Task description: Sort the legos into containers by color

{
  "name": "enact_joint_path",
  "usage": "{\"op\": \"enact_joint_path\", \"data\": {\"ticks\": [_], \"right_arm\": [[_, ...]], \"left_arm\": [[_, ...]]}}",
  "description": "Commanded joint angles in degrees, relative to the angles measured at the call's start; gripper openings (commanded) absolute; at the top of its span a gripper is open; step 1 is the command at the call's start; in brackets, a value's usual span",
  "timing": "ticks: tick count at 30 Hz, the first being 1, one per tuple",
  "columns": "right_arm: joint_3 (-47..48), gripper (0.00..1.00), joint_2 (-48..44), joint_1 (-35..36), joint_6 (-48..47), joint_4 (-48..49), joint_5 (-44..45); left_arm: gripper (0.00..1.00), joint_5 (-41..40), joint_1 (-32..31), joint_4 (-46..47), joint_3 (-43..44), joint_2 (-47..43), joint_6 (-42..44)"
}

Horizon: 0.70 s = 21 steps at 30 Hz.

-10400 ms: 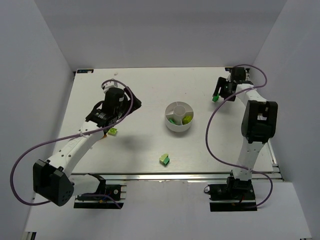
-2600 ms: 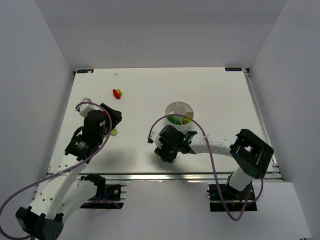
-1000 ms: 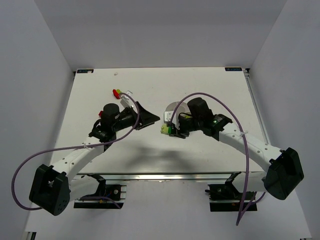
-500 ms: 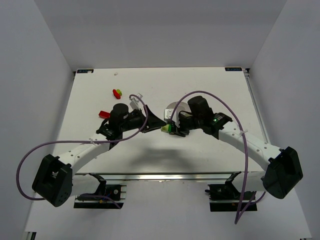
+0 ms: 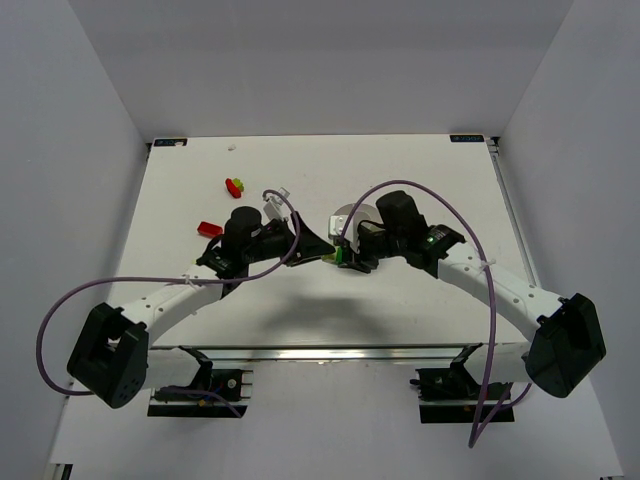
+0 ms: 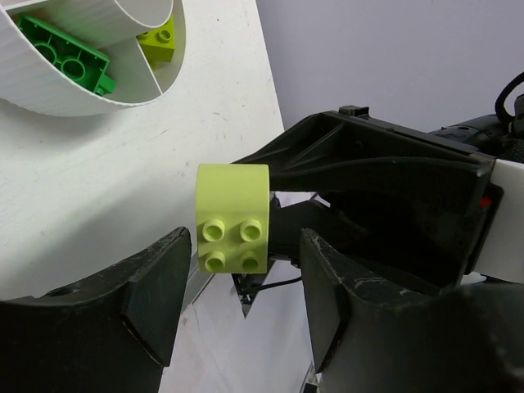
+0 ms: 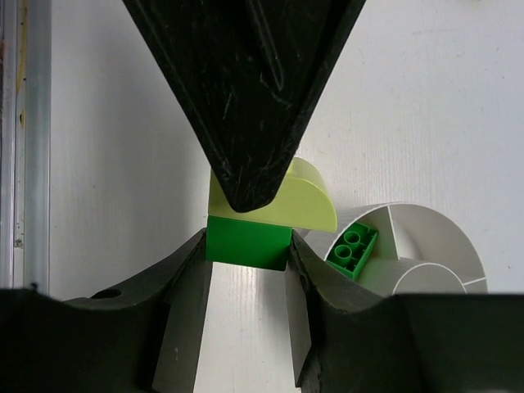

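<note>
The right pincer [image 7: 248,246] was clamped on a small dark green plastic brick [image 7: 248,244], which had a lime round-topped studded plastic brick [image 6: 233,214] stuck to it. The left pincer [image 6: 244,250] stood part open, its fingers [image 6: 155,286] either side of that lime brick with small gaps. Just beside them sat the round white divided plastic dish [image 6: 90,98], holding a flat green brick [image 6: 64,51] and a small lime block [image 6: 160,45] in neighbouring compartments.
</note>
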Motion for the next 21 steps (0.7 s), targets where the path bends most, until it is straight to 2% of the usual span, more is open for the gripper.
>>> {"op": "enact_joint_path", "data": {"ticks": [1,4,6,8,9,10,11,14,16,21], "right_arm": [[3.2,0.0,-0.4,-0.2,0.7,2.7,-1.0],[3.3,0.0,-0.4,-0.3,0.8,2.7,-1.1],[3.2,0.0,-0.5,-0.3,1.1,2.9,-1.2],[3.3,0.0,-0.3,-0.4,1.3,3.0,-1.5],[3.3,0.0,-0.3,-0.3,1.3,2.9,-1.5],[3.0,0.0,-0.3,-0.3,1.2,2.7,-1.2],[2.4,0.0,-0.5,-0.5,1.1,2.7,-1.2],[0.3,0.0,-1.7,-1.6,1.1,2.1,-0.8],[-0.7,0.0,-2.6,-2.8,0.4,1.3,-0.5],[-0.9,0.0,-3.0,-4.0,-1.8,-0.1,-0.4]], "left_arm": [[0.65,0.4,-0.4,0.6,2.0,-0.2,0.9],[0.62,0.4,-0.5,1.0,1.9,0.0,0.8],[0.55,0.6,-0.5,1.8,2.0,0.4,0.4],[0.43,0.9,-0.5,2.3,2.0,0.5,0.2],[0.35,0.9,-0.5,2.3,2.0,0.6,0.2],[0.22,0.8,-0.5,2.0,2.2,0.6,0.3],[0.15,-0.2,-0.5,1.1,2.4,0.1,0.8],[0.02,-5.9,0.5,-6.8,5.2,-2.6,4.7],[0.0,-7.5,3.6,-9.6,5.4,-5.3,5.2],[0.0,-8.4,6.4,-11.7,5.5,-8.0,5.9]]}}
